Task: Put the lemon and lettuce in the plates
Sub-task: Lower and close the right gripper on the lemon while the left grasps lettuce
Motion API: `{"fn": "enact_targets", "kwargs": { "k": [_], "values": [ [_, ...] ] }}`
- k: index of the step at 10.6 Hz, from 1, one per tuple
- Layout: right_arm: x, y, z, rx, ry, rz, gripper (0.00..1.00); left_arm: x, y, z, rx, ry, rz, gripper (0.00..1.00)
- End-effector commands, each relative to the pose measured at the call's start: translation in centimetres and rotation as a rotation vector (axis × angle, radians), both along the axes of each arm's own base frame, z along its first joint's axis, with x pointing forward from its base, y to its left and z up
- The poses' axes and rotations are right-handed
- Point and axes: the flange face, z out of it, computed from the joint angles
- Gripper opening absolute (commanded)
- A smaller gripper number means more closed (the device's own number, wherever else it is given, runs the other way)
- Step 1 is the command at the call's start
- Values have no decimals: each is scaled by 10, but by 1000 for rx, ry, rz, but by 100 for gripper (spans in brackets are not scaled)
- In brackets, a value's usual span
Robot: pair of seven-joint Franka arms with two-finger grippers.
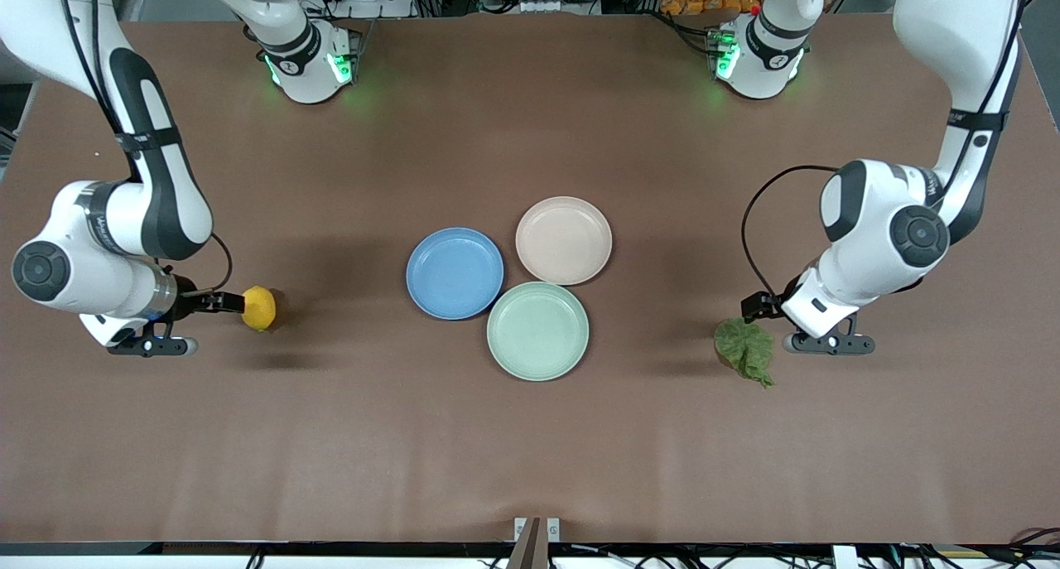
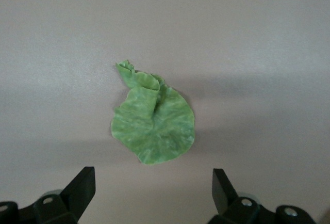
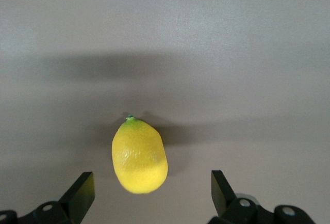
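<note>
- The bench (image 1: 530, 436) has a plain brown top that carries everything.
- Three round plates sit near its middle, close together: the blue plate (image 1: 455, 272), the beige-pink plate (image 1: 564, 240) and the mint-green plate (image 1: 538, 330), the last nearest the front camera.
- The lemon (image 1: 259, 307) lies on the bare top toward the right arm's end.
- The lettuce (image 1: 745, 349) lies flat on the bare top toward the left arm's end, well apart from the plates.
</note>
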Motion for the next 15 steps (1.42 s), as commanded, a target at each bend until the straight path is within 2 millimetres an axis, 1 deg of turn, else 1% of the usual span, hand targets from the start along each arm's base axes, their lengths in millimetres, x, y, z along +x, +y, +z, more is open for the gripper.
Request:
{"fn": "enact_targets", "kwargs": {
  "k": [1,3,4,6,8,9,10,11,13,15],
  "values": [
    [-7,5,-16,4,-22,-3,100,5,-17,-21,34,-16,98,100],
    [-9,7,-25,24,-26,-22,100,18,-25,-34,63,-28,140,100],
    [-11,13,-30,32,-24,-23,100,26,-26,-38,62,-33,146,100],
    [-17,16,-45,28,-48,-18,100,37,-17,-49,54,-29,167,100],
    [-18,16,-56,25,-52,-18,100,50,-14,-63,43,-25,198,100],
    [-18,17,-61,23,-57,-15,100,52,-14,-69,42,-18,208,100],
    [-18,16,-67,22,-57,-17,100,54,-13,-71,41,-19,209,100],
    [-19,17,-71,22,-54,-15,100,57,-5,-73,52,-23,220,100],
    [-19,16,-81,19,-60,-11,100,58,-5,-81,56,-15,215,100],
    [-20,17,-86,19,-61,-11,100,55,-5,-88,61,-4,208,100]
  ]
}}
